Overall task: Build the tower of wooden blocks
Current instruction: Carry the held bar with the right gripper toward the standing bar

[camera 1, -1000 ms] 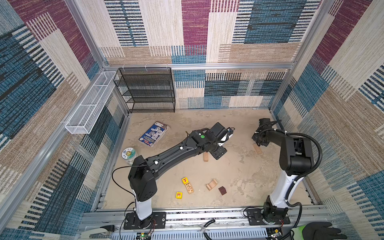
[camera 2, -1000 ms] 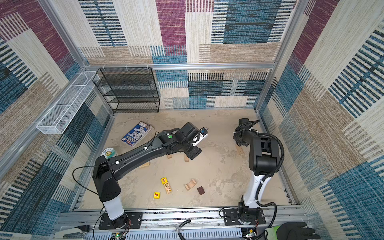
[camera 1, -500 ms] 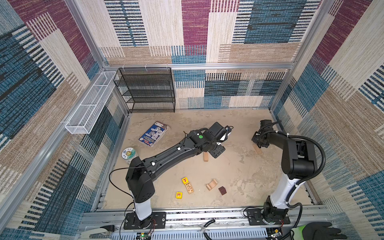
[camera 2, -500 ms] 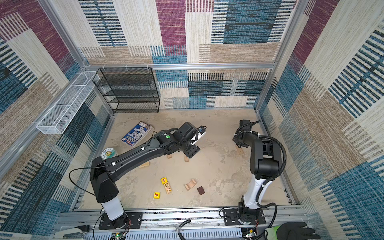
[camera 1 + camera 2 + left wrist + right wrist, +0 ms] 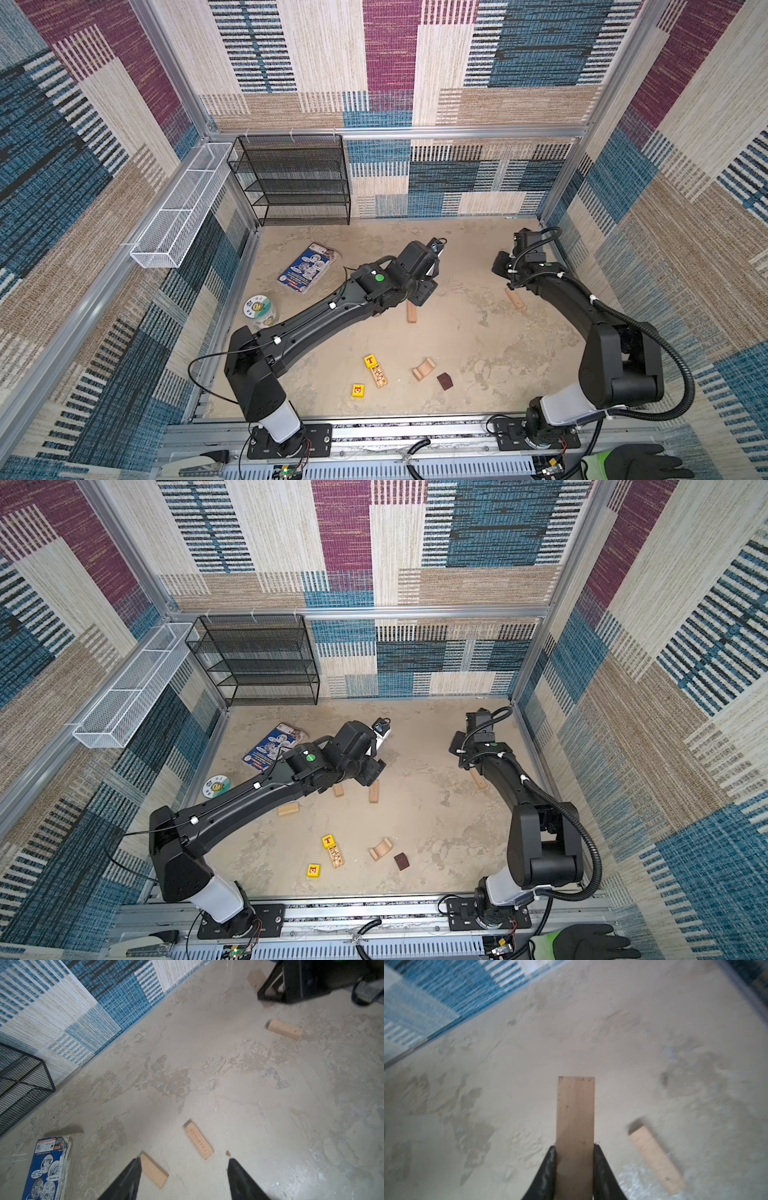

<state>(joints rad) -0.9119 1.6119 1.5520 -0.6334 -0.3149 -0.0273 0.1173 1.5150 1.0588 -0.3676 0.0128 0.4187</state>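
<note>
Top views / L gripper (image 5: 420, 293): over centre of bench (image 5: 478, 353); fingers hidden under the wrist here.
Top views / centre bar (image 5: 412, 311): flat, just at 6 o'clock of L gripper; nothing on it.
Top views / short bar (image 5: 339, 790), outer bar (image 5: 288, 808): flat, off at 9 and 8 o'clock of centre bar, apart from each other, close under L arm.
Top views / R gripper (image 5: 500, 266): at 2 o'clock of bench; its load hidden from here.
Top views / R-side bar (image 5: 515, 298): flat at 3 o'clock, just beside R arm.
Top views / front group: T cube (image 5: 370, 360) touching printed bar (image 5: 379, 375); second yellow cube (image 5: 358, 390), arch (image 5: 424, 369), brown cube (image 5: 444, 381) near but apart; all at 6 o'clock, single layer.
Top views / clutter: blue packet (image 5: 307, 268) at 10 o'clock, disc (image 5: 257, 306) at 9; not tower pcs.
L wrist / L fingers (image 5: 129, 1182): spread wide, empty; centre bar ahead betw. the tips, short bar just beside one finger, contact can't tell.
R wrist / held bar (image 5: 575, 1113): clamped on its long sides by R fingers (image 5: 547, 1180), sticking out ahead over bench; pic blurred, so height off bench can't tell. R-side bar lies close by.
Progress (judged): early. No stack anywhere, no pc on another. Done: one bar in hand. Left: pick a base spot, lay bars, add cubes + arch, i.e. approx. the whole tower.
</note>
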